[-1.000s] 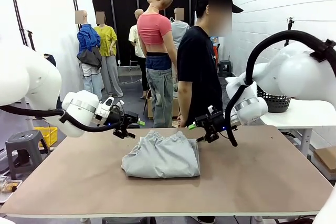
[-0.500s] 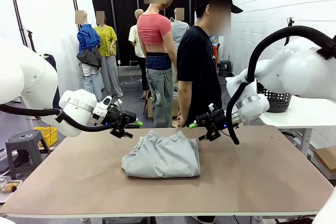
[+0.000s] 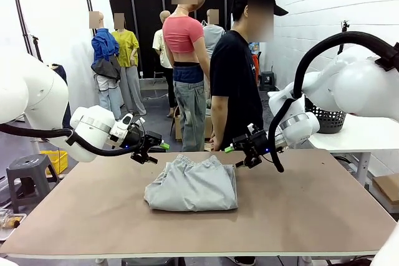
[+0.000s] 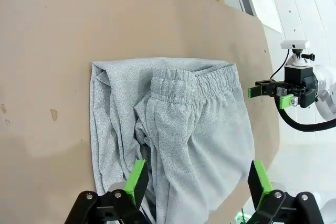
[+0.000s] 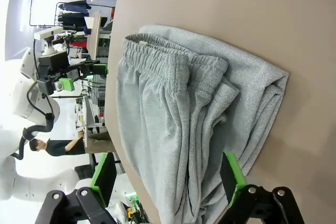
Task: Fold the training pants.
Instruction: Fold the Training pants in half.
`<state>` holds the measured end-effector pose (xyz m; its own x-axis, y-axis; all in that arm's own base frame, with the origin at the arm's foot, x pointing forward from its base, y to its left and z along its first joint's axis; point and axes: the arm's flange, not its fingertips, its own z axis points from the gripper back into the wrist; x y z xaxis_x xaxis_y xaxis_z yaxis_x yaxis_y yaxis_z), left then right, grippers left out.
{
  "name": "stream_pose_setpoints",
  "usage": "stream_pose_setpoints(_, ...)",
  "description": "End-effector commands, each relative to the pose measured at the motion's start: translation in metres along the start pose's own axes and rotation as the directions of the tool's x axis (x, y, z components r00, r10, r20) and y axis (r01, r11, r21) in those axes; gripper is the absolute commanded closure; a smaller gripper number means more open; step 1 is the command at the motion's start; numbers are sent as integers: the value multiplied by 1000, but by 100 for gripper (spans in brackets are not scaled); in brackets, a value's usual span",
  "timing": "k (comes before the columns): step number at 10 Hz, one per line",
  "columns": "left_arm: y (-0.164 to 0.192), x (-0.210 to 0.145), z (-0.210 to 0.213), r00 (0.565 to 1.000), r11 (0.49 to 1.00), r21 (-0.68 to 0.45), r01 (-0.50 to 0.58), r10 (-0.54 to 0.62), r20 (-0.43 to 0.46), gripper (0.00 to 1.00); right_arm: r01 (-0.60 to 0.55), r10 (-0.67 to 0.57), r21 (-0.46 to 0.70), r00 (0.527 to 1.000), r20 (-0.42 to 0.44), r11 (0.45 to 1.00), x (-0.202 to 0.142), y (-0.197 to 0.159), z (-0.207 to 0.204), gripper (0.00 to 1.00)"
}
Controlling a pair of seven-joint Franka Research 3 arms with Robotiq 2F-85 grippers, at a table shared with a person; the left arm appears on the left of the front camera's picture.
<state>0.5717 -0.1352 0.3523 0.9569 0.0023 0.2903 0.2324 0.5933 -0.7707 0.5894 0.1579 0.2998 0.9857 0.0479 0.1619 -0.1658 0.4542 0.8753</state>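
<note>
While the wide brown rectangular table [image 3: 312, 210] is stretching across the front view, the person in a black T-shirt and black cap [image 3: 240, 79] is standing at its far edge, just behind the light grey soft jersey training pants [image 3: 193, 185]. Those pants are lying folded into a compact bundle on the middle of the table, their gathered elastic waistband facing the far side and their layered edges showing along one side in the wrist views. The left gripper [image 3: 156, 149], black with green pads, is hovering just to the left of the pants' waistband end, clear of the cloth, with its fingers spread wide and holding nothing. The right gripper [image 3: 235, 151] is hovering just to the right of the same waistband end, likewise off the fabric, its fingers standing wide apart and empty. A black mesh basket [image 3: 325, 120] is sitting on a white side table, well to the right of the pants.
</note>
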Motion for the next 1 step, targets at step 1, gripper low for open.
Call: stream_pose_setpoints(1, -1, 2, 1, 1000, 1000, 0, 3, -3, 5, 0, -1, 1, 12, 1000, 4, 1000, 2, 0, -2, 0)
